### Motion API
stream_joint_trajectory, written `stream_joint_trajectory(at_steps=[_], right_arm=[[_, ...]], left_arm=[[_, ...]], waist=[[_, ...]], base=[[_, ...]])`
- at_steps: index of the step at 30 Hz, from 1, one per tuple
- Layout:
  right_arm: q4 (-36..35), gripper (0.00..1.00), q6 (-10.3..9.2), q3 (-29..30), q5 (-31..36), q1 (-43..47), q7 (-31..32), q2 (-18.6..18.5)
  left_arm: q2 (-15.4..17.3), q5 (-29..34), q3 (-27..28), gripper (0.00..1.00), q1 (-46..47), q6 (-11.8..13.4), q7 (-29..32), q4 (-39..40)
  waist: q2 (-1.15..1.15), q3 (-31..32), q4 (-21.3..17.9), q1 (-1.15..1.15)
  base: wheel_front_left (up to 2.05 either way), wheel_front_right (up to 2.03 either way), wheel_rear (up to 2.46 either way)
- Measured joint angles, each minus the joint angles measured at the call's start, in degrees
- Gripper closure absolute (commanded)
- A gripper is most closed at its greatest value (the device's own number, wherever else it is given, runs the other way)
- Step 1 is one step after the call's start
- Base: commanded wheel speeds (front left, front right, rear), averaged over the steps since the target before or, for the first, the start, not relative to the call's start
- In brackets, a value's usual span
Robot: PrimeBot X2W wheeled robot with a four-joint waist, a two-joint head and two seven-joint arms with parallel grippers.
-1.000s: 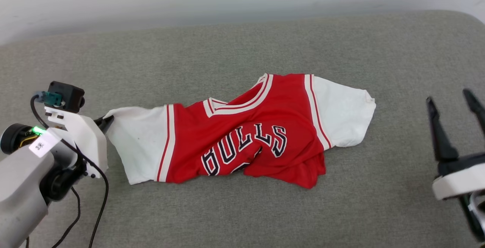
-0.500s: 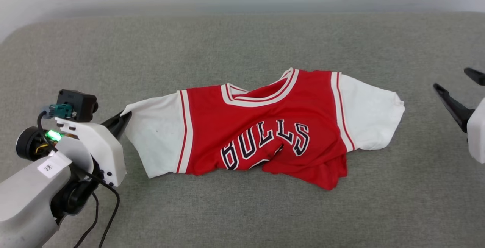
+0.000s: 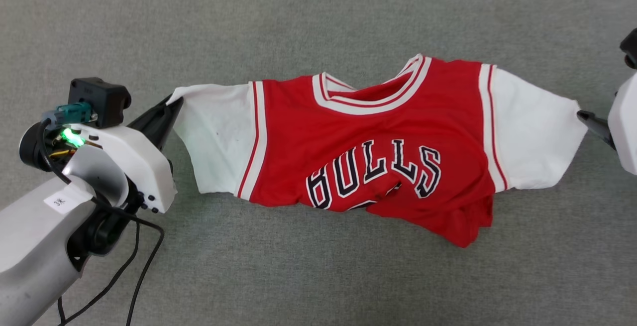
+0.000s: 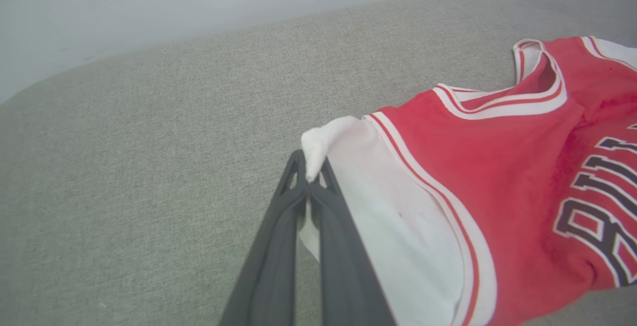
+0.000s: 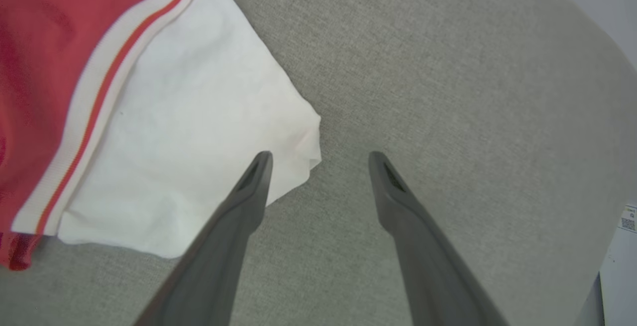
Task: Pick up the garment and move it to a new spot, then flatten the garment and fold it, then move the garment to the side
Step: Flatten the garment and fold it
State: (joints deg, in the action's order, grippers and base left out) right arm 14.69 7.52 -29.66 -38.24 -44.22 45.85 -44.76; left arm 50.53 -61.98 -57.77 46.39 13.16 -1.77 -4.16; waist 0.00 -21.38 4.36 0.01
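Garment [image 3: 378,137], red with white sleeves and black lettering: lies chest-up across the middle of a grey woven pad [image 3: 318,12], collar toward the far side, sleeves stretched out to either side. Bunches and folds over itself along the lower hem, under the lettering.

Left gripper [image 4: 311,169]: pinches the outer corner of the left-hand sleeve [image 3: 214,132], fingers pressed together, a tuft of white cloth poking out past the tips.

Right gripper [image 5: 321,159]: sits at the end of the other sleeve [image 5: 189,132], fingers spread wide with nothing between them, one tip over the cloth's edge and one over bare pad. Cannot tell whether either tip touches.

Pad: plain, finely textured, rounded at its corners. Behind its far edge in the left wrist view, a pale bare wall [image 4: 149,7]. Past its corner in the right wrist view, a pale strip with a small printed label [image 5: 628,219]. Across the near left of the pad, a black cable [image 3: 144,251] trailing from the left arm.
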Motion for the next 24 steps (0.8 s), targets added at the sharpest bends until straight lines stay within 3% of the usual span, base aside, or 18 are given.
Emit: stream_joint_trajectory(at_steps=[7, 13, 14, 15, 16, 24], right_arm=[[8.76, 0.00, -0.02, -3.53, 0.27, -1.89, -3.58, 3.44], [12.65, 0.00, -0.14, -7.80, -1.53, -3.09, -5.91, 3.57], [13.02, 0.56, -0.14, -8.27, -2.05, -3.28, -6.71, 3.50], [13.43, 0.88, -0.14, -8.76, -2.49, -3.40, -7.66, 3.50], [13.67, 1.00, -0.13, -9.31, -3.07, -3.50, -8.51, 3.53], [15.91, 1.00, 0.01, -11.22, -5.15, -4.24, -21.30, 3.90]], left_arm=[[-0.67, 0.74, 0.35, 1.00, 1.33, 0.02, -0.45, 0.37], [-1.02, 0.76, 0.41, 1.00, 1.72, -0.37, -0.69, -0.47], [-1.07, 0.75, 0.41, 1.00, 1.72, -0.38, -0.74, -0.68], [-1.07, 0.69, 0.40, 1.00, 1.72, -0.53, -0.87, -0.97], [-1.09, 0.68, 0.38, 1.00, 1.71, -0.56, -0.93, -1.24], [-1.67, 0.20, 0.13, 1.00, 1.08, -1.54, -1.60, -3.11]], waist=[[0.00, -3.49, 1.33, 0.00], [0.00, -4.13, 1.53, -0.01], [0.00, -4.06, 1.47, -0.01], [0.00, -3.97, 1.37, -0.01], [0.00, -3.82, 1.26, -0.01], [0.00, -0.32, 0.24, 0.00]], base=[[0.00, 0.00, 0.00], [0.00, 0.00, 0.00], [0.00, 0.00, 0.00], [0.00, 0.00, 0.00], [0.00, 0.00, 0.00], [0.00, 0.00, 0.00]])
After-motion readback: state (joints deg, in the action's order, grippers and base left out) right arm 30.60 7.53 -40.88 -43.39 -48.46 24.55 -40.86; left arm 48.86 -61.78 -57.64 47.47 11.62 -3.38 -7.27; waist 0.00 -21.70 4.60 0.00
